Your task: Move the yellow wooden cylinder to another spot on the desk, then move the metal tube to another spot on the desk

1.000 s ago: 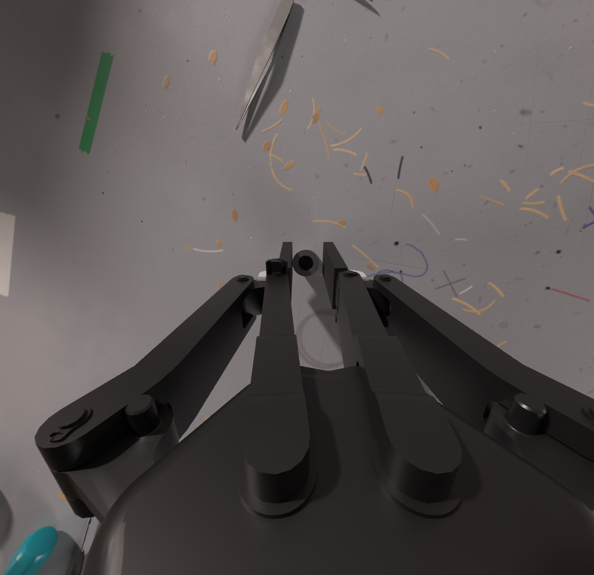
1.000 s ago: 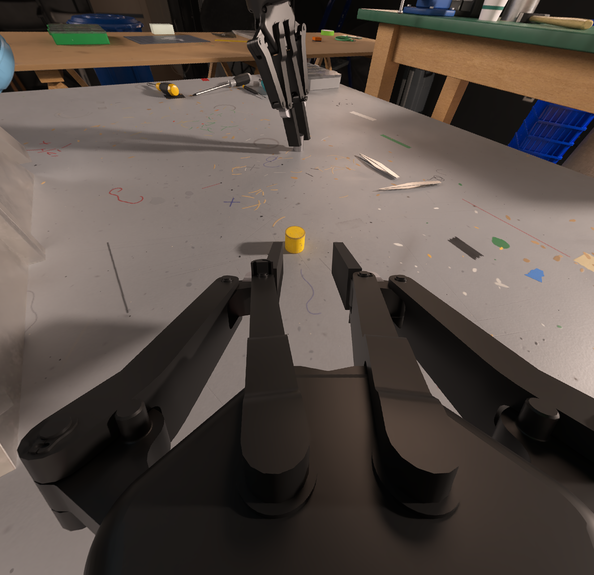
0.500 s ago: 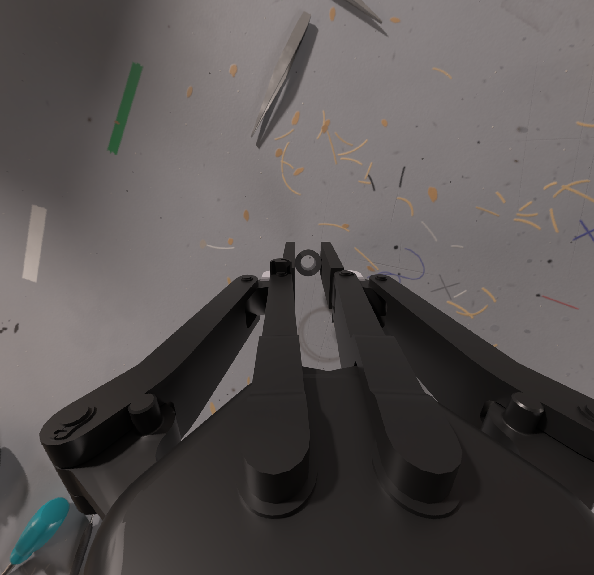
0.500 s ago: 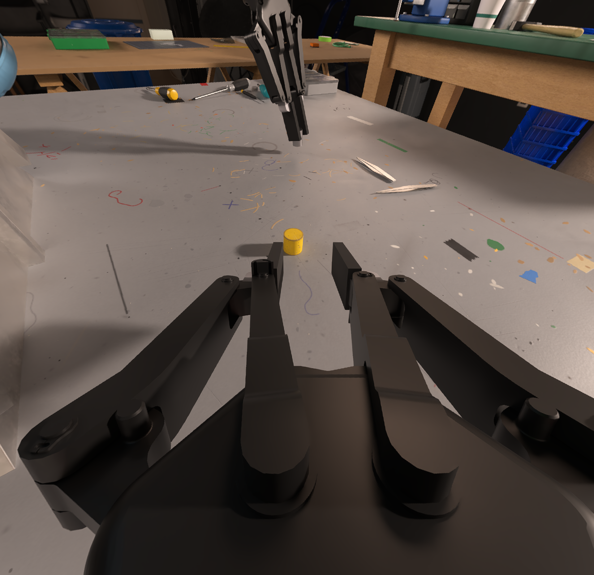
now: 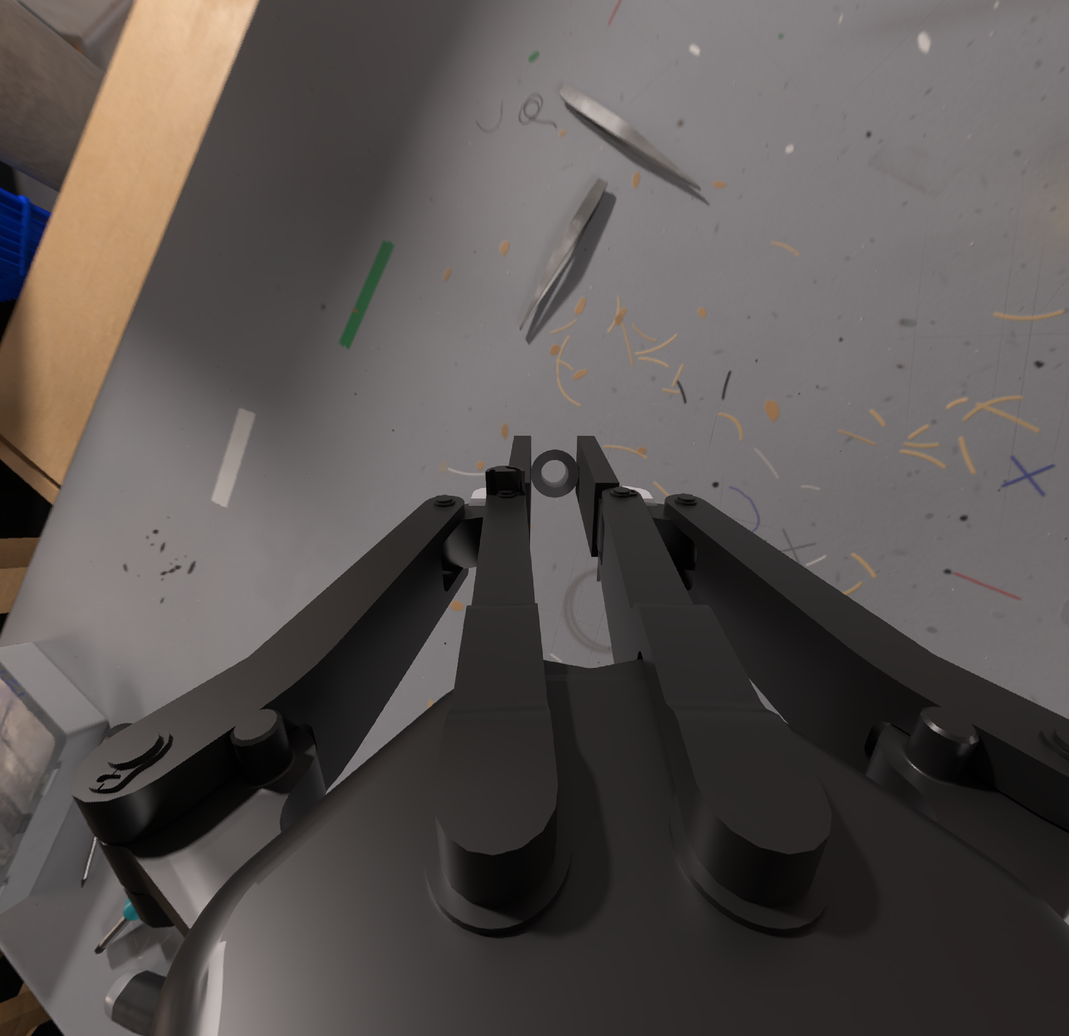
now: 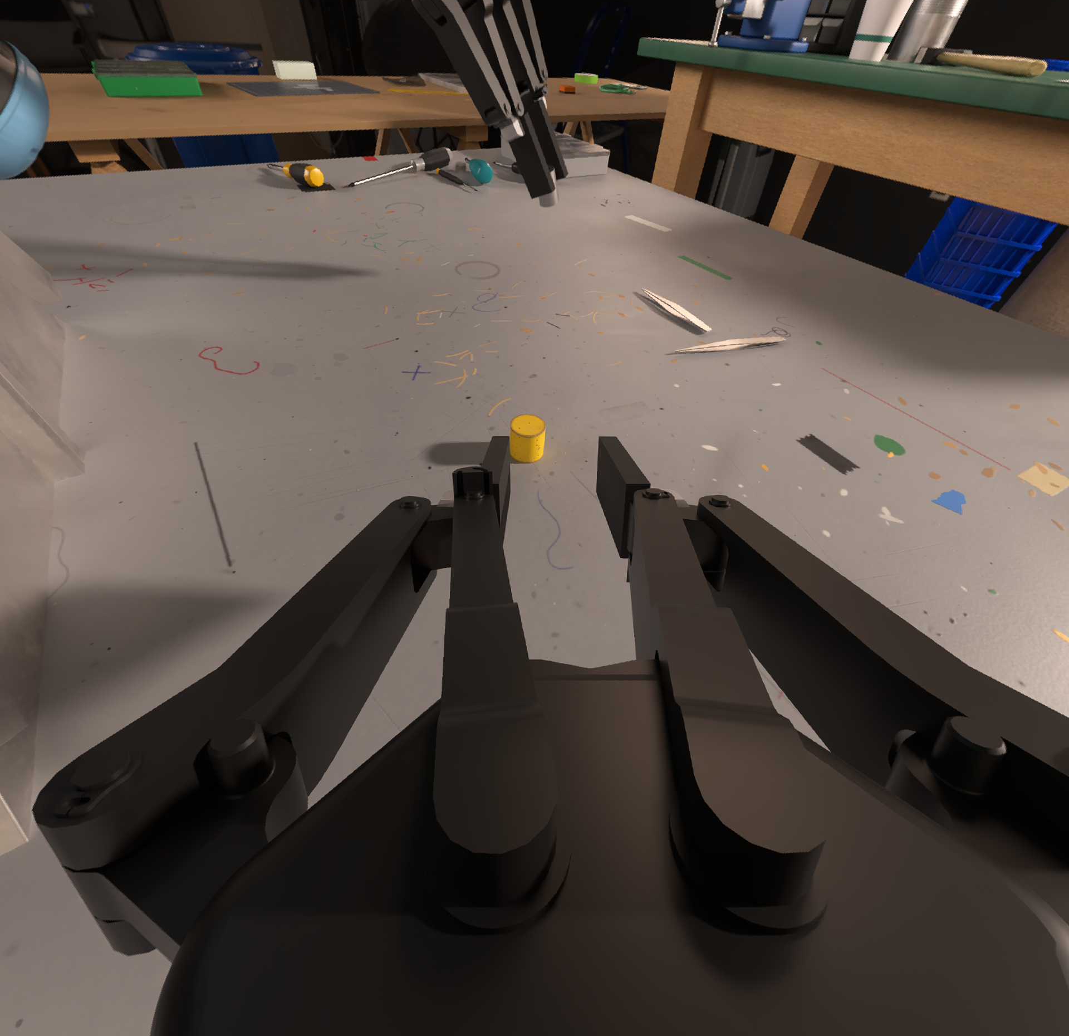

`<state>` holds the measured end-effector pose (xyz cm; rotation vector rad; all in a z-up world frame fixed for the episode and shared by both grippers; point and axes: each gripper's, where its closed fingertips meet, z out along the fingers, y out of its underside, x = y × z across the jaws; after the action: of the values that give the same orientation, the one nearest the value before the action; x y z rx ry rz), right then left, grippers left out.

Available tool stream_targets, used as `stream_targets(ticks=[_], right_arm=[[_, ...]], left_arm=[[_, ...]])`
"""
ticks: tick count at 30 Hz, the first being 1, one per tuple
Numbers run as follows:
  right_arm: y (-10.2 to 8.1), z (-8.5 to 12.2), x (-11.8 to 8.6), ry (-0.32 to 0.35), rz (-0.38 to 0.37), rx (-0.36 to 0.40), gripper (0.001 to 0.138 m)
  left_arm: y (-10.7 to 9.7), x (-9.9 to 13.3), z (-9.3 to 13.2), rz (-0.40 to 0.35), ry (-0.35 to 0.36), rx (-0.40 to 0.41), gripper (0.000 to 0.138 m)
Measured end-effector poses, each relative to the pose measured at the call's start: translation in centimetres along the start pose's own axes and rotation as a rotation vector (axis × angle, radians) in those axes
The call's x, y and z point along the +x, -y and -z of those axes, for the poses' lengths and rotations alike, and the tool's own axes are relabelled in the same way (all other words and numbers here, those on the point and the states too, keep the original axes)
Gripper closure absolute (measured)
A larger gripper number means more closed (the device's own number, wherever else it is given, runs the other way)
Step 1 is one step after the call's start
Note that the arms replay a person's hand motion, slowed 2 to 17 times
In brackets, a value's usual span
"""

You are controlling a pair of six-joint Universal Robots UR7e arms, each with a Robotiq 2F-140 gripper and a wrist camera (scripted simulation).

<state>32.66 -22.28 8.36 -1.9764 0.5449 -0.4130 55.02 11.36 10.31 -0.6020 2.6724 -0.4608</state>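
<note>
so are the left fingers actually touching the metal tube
Touching. In the left wrist view the metal tube sits end-on between the left gripper's fingers, both pressed against its sides, clear of the desk.

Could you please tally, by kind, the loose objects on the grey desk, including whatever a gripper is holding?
Metal tube, held in the left gripper above the desk: 1
Yellow wooden cylinder: 1
Tweezers: 2
Screwdrivers at the far edge: 3
Total: 7

Left looks down, right forward; both share desk
</note>
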Motion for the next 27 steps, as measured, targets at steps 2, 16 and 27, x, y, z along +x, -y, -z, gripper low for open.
stream_targets(ticks=[2,16,27], right_arm=[[0.0,0.0,0.0,0.002,0.001,0.001,0.098],[0.0,-0.2,-0.3,0.013,0.011,-0.006,0.098],[0.0,-0.3,-0.6,0.013,0.028,-0.013,0.098]], left_arm=[[0.7,-0.1,0.9,0.001,0.017,0.027,0.117],[6.3,3.0,6.0,-0.076,0.042,0.186,0.117],[10.0,9.8,6.4,-0.204,-0.056,0.227,0.117]])
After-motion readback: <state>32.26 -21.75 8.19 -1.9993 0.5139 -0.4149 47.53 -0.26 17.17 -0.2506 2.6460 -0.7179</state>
